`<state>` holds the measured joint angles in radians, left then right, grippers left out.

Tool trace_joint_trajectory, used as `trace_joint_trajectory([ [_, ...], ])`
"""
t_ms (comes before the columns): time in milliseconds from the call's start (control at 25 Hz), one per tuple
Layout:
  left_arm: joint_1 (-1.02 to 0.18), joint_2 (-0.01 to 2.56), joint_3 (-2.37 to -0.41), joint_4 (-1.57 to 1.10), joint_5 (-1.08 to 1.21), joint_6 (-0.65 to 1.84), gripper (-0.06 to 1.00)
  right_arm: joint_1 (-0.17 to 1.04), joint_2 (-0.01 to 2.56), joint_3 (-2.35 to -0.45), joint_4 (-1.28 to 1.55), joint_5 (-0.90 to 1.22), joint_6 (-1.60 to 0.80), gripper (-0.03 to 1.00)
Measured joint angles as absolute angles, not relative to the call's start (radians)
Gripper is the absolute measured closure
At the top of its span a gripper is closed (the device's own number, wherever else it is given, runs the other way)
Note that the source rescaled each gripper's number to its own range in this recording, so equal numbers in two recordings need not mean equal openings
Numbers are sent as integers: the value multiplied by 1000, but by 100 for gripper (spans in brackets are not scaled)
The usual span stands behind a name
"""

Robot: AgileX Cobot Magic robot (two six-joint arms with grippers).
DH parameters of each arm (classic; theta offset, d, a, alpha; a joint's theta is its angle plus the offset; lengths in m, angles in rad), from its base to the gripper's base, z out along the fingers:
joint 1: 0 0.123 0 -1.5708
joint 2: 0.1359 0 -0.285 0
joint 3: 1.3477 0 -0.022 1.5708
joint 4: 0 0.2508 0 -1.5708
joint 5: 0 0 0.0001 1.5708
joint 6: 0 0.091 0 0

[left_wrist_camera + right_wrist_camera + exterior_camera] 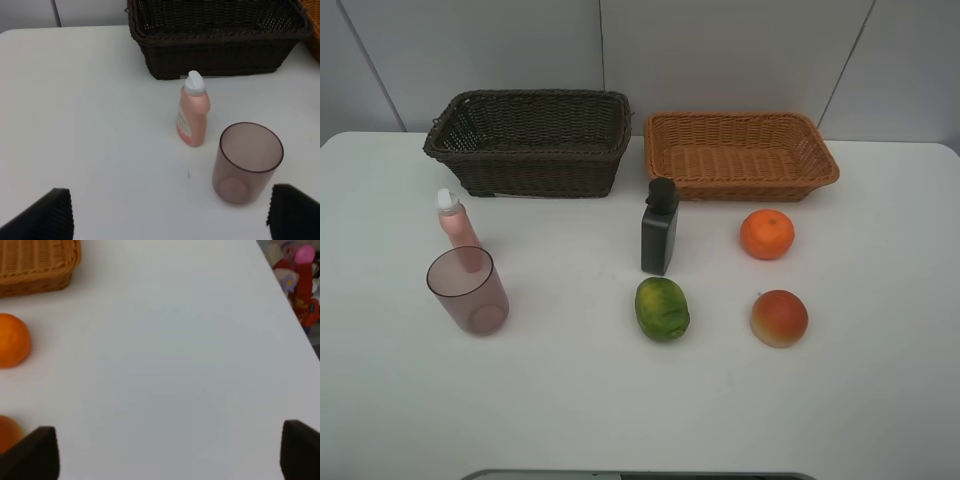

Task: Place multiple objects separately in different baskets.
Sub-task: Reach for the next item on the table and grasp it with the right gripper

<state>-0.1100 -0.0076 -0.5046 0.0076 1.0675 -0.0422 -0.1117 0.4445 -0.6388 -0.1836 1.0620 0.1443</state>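
Note:
Two baskets stand at the back of the white table: a dark brown basket [530, 140] [215, 50] and a light tan basket [740, 155] [35, 265]. In front on the left stand a pink bottle [455, 225] [192, 117] and a translucent pink cup [470, 292] [247, 162]. A dark bottle [660, 228] stands in the middle with a green lime [662, 308] before it. An orange [766, 234] [11, 346] and a red-yellow apple [779, 318] [6, 432] lie on the right. My left gripper [170, 220] is open, short of the cup. My right gripper [167, 455] is open over bare table, beside the apple. Neither arm shows in the exterior view.
A grey wall rises just behind the baskets. The white table [880, 400] stretches wide in front of and beside the objects. In the right wrist view, colourful toys [300, 285] sit beyond the table's edge.

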Motion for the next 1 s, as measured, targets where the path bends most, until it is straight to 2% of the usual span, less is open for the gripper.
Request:
trace_joint_trajectory([
  [200,-110,-8,-505,8,1067,-42,-5,-91,687,-706,-167,1024,147,9],
  [600,-110,-8,-505,8,1067,-42,-5,76,1025,-724,-42,867,170,9],
  [1000,-110,-8,-505,8,1067,-42,-5,98,1327,-798,-21,819,170,9],
])
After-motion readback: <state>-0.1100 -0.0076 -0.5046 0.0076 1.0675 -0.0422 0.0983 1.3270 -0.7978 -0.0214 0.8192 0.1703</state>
